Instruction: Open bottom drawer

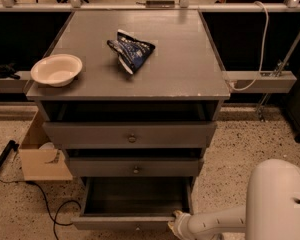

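- Standing pulled well out at the foot of the grey cabinet (pixel 185 74), the bottom drawer (pixel 135 198) is seen with its dark inside exposed.
- Gripper (pixel 176 224) is placed at the right end of that drawer's front edge, low in view, on a white arm (pixel 222 221) reaching in from the right; open or closed cannot be told.
- Middle drawer (pixel 105 168) and top drawer (pixel 90 134) are seen above, each with a round knob, both drawn out only slightly.
- Cream bowl (pixel 56 69) is set on the cabinet top at the left edge; a crumpled blue snack bag (pixel 131 51) is laid near the centre, well apart from the bowl.
- Cardboard box (pixel 40 159) is seen on the floor just left of the cabinet, with a black cable (pixel 51 210) near it.
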`<state>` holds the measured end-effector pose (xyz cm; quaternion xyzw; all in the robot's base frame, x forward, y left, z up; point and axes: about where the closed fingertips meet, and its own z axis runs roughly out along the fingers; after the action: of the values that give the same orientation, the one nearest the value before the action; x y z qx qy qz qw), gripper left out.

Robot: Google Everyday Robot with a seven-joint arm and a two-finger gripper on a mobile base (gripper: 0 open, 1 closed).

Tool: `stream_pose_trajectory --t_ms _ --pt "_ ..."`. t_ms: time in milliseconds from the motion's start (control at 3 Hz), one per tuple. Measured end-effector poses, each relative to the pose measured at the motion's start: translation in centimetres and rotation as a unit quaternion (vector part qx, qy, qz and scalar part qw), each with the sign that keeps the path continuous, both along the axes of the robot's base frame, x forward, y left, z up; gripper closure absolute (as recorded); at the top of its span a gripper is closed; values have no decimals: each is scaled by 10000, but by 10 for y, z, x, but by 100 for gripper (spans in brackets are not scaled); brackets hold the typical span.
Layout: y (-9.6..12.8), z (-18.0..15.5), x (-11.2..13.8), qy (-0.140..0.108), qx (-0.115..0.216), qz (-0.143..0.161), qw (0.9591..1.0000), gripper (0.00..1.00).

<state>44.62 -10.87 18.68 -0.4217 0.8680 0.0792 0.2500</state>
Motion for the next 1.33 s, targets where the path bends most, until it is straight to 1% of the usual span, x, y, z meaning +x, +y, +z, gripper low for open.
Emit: stream_pose_trajectory --t_ms 333,667,1333 --pt "0 0 0 0 0 0 10000 100" --pt "0 0 0 0 0 0 10000 83" --pt "0 0 0 0 0 0 10000 37"
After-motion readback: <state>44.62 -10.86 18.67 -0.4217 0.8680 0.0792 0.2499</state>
